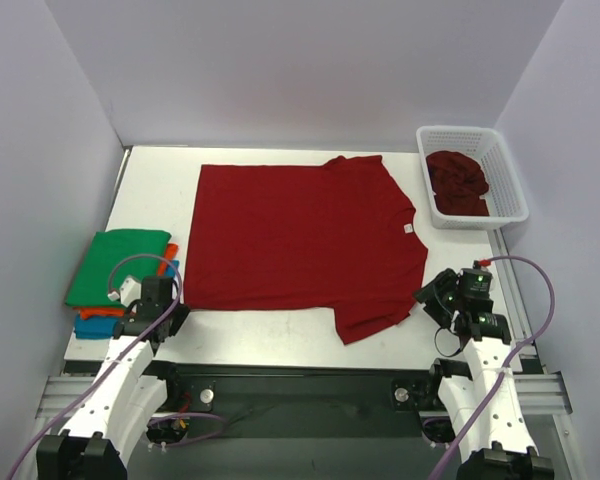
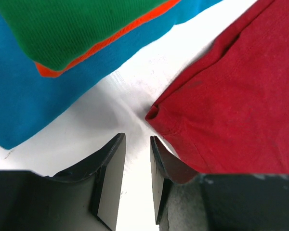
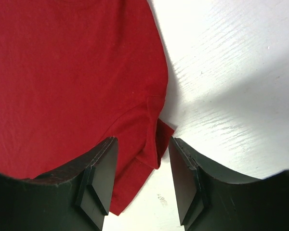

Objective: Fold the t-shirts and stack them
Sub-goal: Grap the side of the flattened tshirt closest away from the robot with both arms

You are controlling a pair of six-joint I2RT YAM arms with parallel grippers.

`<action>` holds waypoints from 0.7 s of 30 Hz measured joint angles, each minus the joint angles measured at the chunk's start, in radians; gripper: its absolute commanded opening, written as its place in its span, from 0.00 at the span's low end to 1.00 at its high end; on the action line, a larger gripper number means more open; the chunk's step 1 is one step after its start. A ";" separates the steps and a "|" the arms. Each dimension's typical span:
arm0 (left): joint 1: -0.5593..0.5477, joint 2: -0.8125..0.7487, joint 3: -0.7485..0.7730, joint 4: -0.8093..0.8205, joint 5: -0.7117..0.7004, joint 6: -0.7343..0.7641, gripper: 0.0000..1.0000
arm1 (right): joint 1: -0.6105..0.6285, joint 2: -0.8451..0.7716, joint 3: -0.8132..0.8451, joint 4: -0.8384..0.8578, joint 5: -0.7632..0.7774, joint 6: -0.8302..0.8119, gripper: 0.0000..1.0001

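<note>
A dark red t-shirt (image 1: 300,235) lies spread flat in the middle of the white table, its white neck label (image 1: 408,228) at the right. Folded green (image 1: 115,265), orange and blue shirts are stacked at the left. My left gripper (image 1: 165,305) hovers just off the red shirt's near left corner (image 2: 156,113). Its jaws are slightly apart and empty (image 2: 137,140). My right gripper (image 1: 435,295) is open (image 3: 143,142) over the near sleeve's hem (image 3: 151,144), which lies between the jaws. Another dark red shirt (image 1: 458,182) lies crumpled in the basket.
The white mesh basket (image 1: 508,185) stands at the back right against the wall. The folded stack shows close up in the left wrist view, green (image 2: 72,24) over orange (image 2: 111,39) over blue (image 2: 33,96). Grey walls close in three sides.
</note>
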 measured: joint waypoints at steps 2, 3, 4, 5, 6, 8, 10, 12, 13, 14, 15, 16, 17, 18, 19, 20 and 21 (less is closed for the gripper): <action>0.000 0.000 -0.018 0.026 0.000 -0.007 0.38 | 0.000 -0.001 -0.004 0.000 -0.004 -0.001 0.47; 0.000 0.000 -0.026 0.038 0.001 -0.010 0.38 | 0.000 -0.004 -0.008 0.000 -0.007 -0.001 0.47; 0.000 0.002 -0.032 0.051 0.001 -0.011 0.38 | 0.000 -0.007 -0.013 0.000 -0.008 -0.001 0.47; 0.000 0.006 -0.036 0.064 0.002 -0.013 0.38 | 0.002 -0.011 -0.018 -0.002 -0.010 0.000 0.47; 0.000 0.011 -0.039 0.077 0.003 -0.014 0.38 | 0.005 -0.015 -0.022 -0.002 -0.014 0.000 0.47; 0.000 0.017 -0.046 0.106 0.004 -0.014 0.38 | 0.008 -0.019 -0.031 -0.002 -0.019 0.000 0.47; 0.000 0.015 -0.053 0.134 0.008 -0.014 0.38 | 0.012 -0.020 -0.038 -0.004 -0.022 0.000 0.47; 0.000 0.008 -0.063 0.167 0.011 -0.014 0.38 | 0.013 -0.020 -0.047 -0.005 -0.025 0.000 0.47; 0.000 0.003 -0.068 0.180 0.012 -0.014 0.38 | 0.013 -0.020 -0.050 -0.006 -0.026 0.000 0.47; 0.000 -0.001 -0.072 0.192 0.012 -0.014 0.39 | 0.014 -0.020 -0.054 -0.006 -0.025 0.000 0.47; 0.000 -0.004 -0.074 0.202 0.012 -0.014 0.39 | 0.016 -0.020 -0.057 -0.006 -0.026 0.000 0.47; 0.000 -0.005 -0.074 0.210 0.013 -0.014 0.39 | 0.019 -0.019 -0.059 -0.006 -0.025 0.000 0.47; 0.000 -0.005 -0.074 0.219 0.014 -0.013 0.39 | 0.020 -0.019 -0.060 -0.006 -0.025 0.001 0.47; 0.000 -0.005 -0.074 0.228 0.015 -0.013 0.39 | 0.023 -0.019 -0.060 -0.006 -0.025 0.001 0.47; 0.000 -0.005 -0.074 0.235 0.015 -0.013 0.39 | 0.026 -0.019 -0.060 -0.006 -0.025 0.001 0.47; 0.000 -0.006 -0.074 0.239 0.015 -0.013 0.39 | 0.027 -0.019 -0.060 -0.006 -0.025 0.001 0.47; 0.000 -0.006 -0.074 0.241 0.015 -0.013 0.39 | 0.029 -0.019 -0.060 -0.006 -0.025 0.001 0.47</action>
